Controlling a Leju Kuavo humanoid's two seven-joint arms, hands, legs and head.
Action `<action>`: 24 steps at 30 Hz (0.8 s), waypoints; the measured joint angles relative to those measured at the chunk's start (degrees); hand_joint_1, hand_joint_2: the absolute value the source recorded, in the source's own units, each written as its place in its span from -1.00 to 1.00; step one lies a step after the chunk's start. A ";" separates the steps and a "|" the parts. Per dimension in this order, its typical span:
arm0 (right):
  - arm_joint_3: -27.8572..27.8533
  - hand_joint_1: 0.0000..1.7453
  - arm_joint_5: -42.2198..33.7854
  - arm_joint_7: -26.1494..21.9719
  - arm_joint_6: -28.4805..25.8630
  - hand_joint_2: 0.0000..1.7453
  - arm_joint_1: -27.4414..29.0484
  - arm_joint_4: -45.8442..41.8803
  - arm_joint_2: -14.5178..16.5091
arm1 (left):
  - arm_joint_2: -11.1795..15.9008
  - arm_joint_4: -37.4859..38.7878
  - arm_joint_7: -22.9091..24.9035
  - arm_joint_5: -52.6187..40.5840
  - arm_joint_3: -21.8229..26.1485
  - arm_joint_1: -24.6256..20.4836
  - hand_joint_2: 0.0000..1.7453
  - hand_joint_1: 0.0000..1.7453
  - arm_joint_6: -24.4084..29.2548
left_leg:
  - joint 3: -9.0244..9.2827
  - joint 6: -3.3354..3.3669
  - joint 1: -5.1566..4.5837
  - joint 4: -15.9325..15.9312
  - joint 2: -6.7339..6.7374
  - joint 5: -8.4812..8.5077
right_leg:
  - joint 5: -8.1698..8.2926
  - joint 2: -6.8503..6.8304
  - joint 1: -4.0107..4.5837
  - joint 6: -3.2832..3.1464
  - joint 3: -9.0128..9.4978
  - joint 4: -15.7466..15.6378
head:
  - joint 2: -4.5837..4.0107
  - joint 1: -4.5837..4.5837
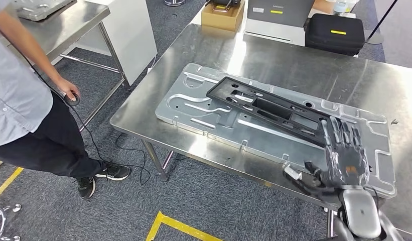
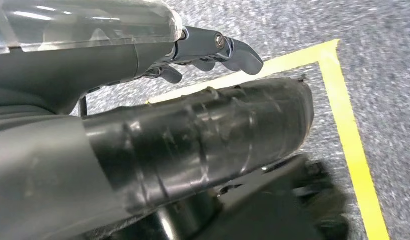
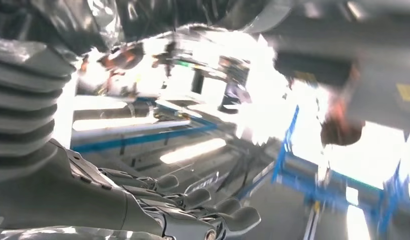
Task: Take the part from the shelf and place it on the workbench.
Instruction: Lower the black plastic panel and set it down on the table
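A large silver stamped metal plate [image 1: 203, 108] lies flat on the steel workbench [image 1: 274, 55]. A long black plastic frame [image 1: 266, 103] lies on top of it, running diagonally. My right hand [image 1: 344, 155] is spread flat, palm down, over the near right end of the plate, its fingers [image 1: 339, 131] reaching over the black frame's end. It holds nothing. The blurred right wrist view shows its fingers [image 3: 193, 210] stretched out with nothing in them. My left hand [image 2: 212, 50] hangs down over the grey carpet, fingers loosely out, holding nothing.
A person [image 1: 23, 95] stands at the left holding a small black device [image 1: 72, 97] on a cable. A second steel table [image 1: 68, 25] is behind them. A cardboard box [image 1: 223, 15], grey box [image 1: 279, 17] and black case [image 1: 334, 32] sit beyond the workbench. Yellow tape [image 1: 178, 226] marks the floor.
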 joint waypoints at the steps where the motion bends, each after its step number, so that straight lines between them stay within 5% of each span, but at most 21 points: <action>1: -1.41 -1.00 -0.68 -1.03 -3.29 1.00 2.35 -2.10 1.23 | 0.00 0.00 0.02 0.23 0.08 0.14 -1.00 -1.00 0.27 | -0.30 0.00 0.01 0.81 0.00 0.20 | -0.09 0.01 0.05 -0.05 0.00 0.08 | 0.00 0.00; 2: -2.75 -1.00 -1.80 -2.19 -6.59 1.00 4.63 -4.10 2.65 | 0.00 0.00 0.04 0.39 0.13 0.22 -1.00 -1.00 0.55 | 0.48 0.11 0.00 -0.58 0.00 1.45 | -0.20 0.04 0.09 -0.05 0.04 0.18 | 0.00 -0.01; 5: -6.02 -1.00 -6.81 -6.52 -15.28 1.00 10.12 -9.91 7.48 | 0.00 0.00 0.15 0.72 0.29 0.25 -1.00 -1.00 1.44 | 6.06 0.87 -0.13 -11.48 -0.07 6.10 | -0.63 0.21 0.27 0.24 0.24 0.52 | 0.00 0.01; 7: -7.54 -1.00 -9.83 -10.16 -18.17 1.00 12.41 -13.08 10.81 | 0.00 0.00 0.16 0.86 0.33 0.24 -1.00 -1.00 1.85 | 7.84 1.28 -0.36 -15.10 -0.11 6.67 | -0.69 0.39 0.32 0.73 0.16 0.64 | 0.00 0.02; 11: -11.77 -1.00 -18.12 -23.61 -18.90 1.00 15.24 -17.34 18.39 | -0.10 0.00 0.42 0.97 0.33 0.24 -1.00 -1.00 2.53 | 8.26 2.41 -0.15 -16.27 0.12 7.43 | -1.78 0.59 0.09 2.02 -0.33 1.91 | 0.00 0.04; 14: -14.58 -1.00 -22.46 -30.04 -19.00 1.00 16.41 -18.37 22.94 | -0.22 0.00 0.57 1.08 0.33 0.20 -1.00 -1.00 2.67 | 8.32 2.93 -0.08 -16.60 0.32 7.74 | -7.05 0.65 -0.07 2.74 -4.49 11.18 | 0.00 0.07; 16: -15.57 -1.00 -23.91 -31.70 -19.00 1.00 17.22 -18.48 25.13 | -0.28 0.00 0.68 1.20 0.33 0.26 -1.00 -1.00 2.75 | 8.23 2.92 -0.11 -16.48 0.36 7.74 | -8.47 0.64 -0.10 3.00 -6.65 15.96 | 0.00 0.07; 18: -16.14 -1.00 -25.14 -32.88 -19.00 1.00 17.66 -18.50 26.76 | -0.31 0.00 0.76 1.35 0.33 0.24 -1.00 -1.00 2.86 | 8.21 2.84 -0.11 -16.28 0.36 7.68 | -5.88 0.63 -0.12 2.94 -4.91 12.79 | 0.00 0.07; 20: -16.42 -1.00 -26.40 -34.04 -19.00 1.00 17.84 -18.51 28.06 | -0.35 0.00 0.78 1.49 0.33 0.18 -1.00 -1.00 2.95 | 8.19 2.58 -0.20 -15.96 0.34 7.54 | -2.55 0.63 -0.02 2.52 -0.83 4.96 | 0.00 0.06; 22: -16.57 -1.00 -27.96 -35.31 -19.02 1.00 18.09 -18.53 29.26 | -0.37 0.00 0.78 1.66 0.33 0.15 -1.00 -1.00 3.12 | 8.10 2.05 -0.37 -15.71 0.32 7.45 | -1.31 0.68 0.30 1.83 1.22 0.61 | 0.00 0.05; 24: -16.64 -1.00 -30.01 -36.31 -19.03 1.00 18.35 -18.55 30.11 | -0.38 0.00 0.78 1.87 0.33 0.14 -1.00 -1.00 3.31 | 8.06 1.42 -0.42 -15.78 0.32 7.60 | -1.13 0.77 0.50 1.20 1.08 0.34 | 0.00 0.04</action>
